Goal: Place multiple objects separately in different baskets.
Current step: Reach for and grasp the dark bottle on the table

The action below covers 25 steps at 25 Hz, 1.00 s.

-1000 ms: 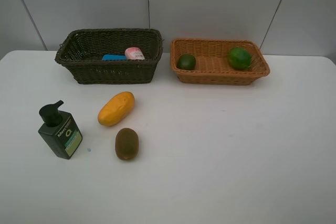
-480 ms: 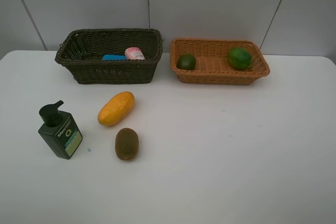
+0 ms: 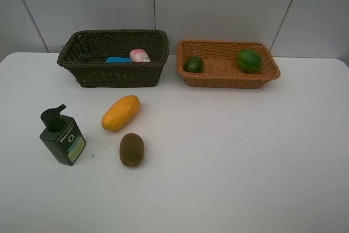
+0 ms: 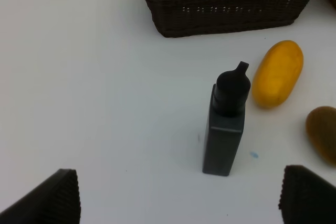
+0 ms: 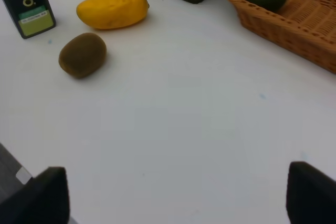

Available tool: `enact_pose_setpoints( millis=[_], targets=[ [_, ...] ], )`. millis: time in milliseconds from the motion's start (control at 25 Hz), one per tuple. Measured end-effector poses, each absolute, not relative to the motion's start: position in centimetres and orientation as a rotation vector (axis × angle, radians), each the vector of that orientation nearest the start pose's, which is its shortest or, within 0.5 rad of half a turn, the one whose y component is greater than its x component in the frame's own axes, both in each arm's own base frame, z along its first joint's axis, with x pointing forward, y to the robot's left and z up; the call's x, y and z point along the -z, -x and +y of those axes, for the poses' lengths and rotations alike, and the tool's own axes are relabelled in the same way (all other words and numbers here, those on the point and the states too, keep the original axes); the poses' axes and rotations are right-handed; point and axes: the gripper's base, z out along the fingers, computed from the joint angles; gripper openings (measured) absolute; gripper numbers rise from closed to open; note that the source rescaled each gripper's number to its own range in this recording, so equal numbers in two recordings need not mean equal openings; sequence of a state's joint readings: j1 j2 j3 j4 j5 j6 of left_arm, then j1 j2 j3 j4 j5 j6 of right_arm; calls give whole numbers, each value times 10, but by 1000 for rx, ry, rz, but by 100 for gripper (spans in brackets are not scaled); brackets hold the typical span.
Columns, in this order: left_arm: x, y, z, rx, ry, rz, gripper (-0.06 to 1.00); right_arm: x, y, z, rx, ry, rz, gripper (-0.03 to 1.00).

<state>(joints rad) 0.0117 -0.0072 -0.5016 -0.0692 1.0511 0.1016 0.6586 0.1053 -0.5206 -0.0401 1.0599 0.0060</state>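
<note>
While the left hand (image 4: pixel 178 203) and the right hand (image 5: pixel 178 192) stand open and empty, the mango (image 3: pixel 120 113) and kiwi (image 3: pixel 132 149) lie near the pump bottle (image 3: pixel 62 137).

Bright, even, diffuse light fills every view, and the white counter (image 3: pixel 229 162) shows no glare. Shadows are soft and short, faint under the pump bottle (image 3: pixel 62 137) and the kiwi (image 3: pixel 132 149). The high view is sharp. The dark fingertips (image 4: pixel 52 200) of the left pincer (image 4: pixel 181 195) and the right pincer (image 5: pixel 178 192) look blurred.
</note>
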Motion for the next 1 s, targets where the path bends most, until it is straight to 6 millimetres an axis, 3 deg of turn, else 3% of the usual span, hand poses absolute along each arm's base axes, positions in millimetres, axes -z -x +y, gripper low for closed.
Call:
enact_pose_setpoints(
  millis=[320, 1000],
  targets=[
    [-279, 6, -6, 11, -94, 2022, 100, -283, 3, -9, -322, 544, 1960, 100],
    [-279, 6, -6, 11, -94, 2022, 100, -283, 7, -7, 22, -9, 2017, 100]
  ],
)
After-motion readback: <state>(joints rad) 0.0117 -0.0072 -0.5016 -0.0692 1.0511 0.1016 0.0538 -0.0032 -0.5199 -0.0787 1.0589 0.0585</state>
